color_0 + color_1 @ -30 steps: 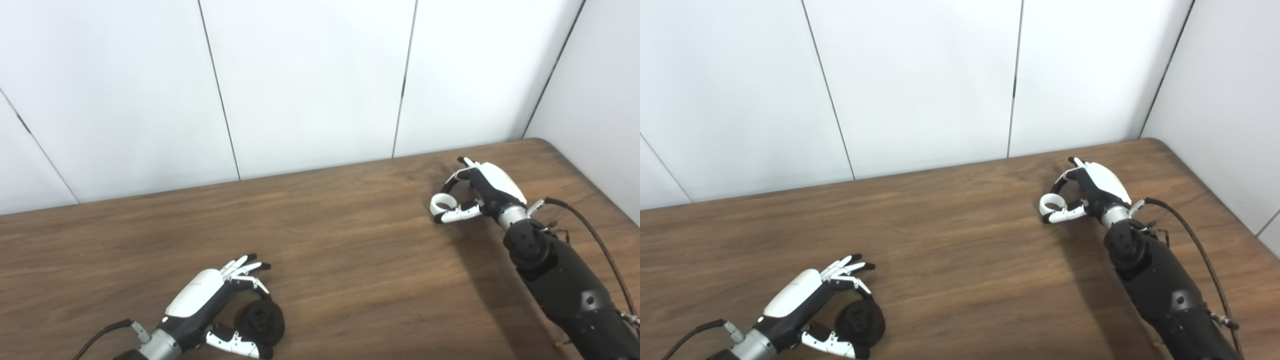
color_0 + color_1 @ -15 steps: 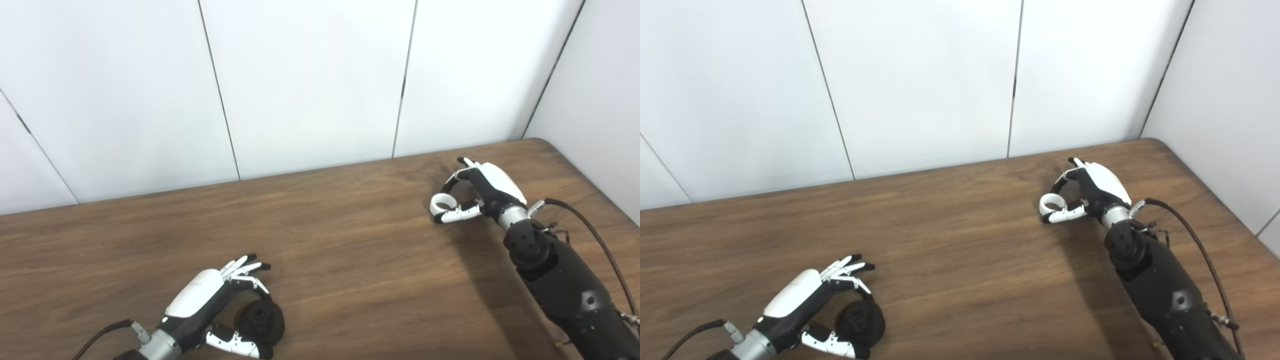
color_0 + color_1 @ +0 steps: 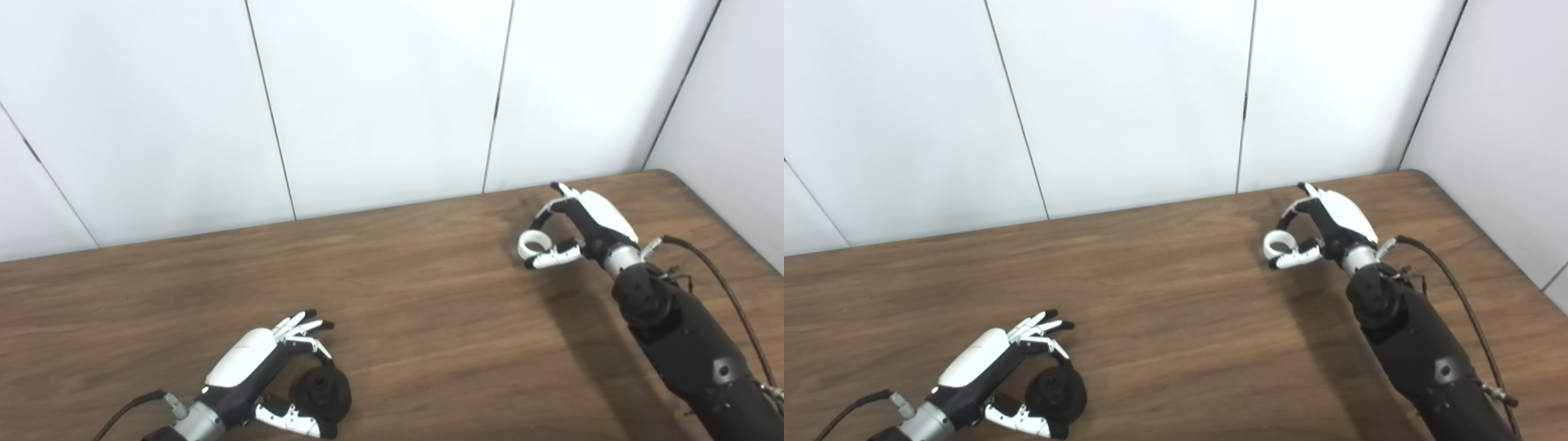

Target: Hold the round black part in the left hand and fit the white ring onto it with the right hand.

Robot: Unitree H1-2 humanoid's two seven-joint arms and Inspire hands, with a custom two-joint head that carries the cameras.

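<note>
Both parts grasped, fit not started.

Round black part (image 3: 323, 392) is cupped between thumb and fingers of the left hand (image 3: 260, 367), low at the near-left of the tabletop (image 3: 429, 318). White ring (image 3: 531, 244) is pinched in the right hand (image 3: 579, 226) at far right. The two are well apart; approach, alignment and seating remain.
</note>
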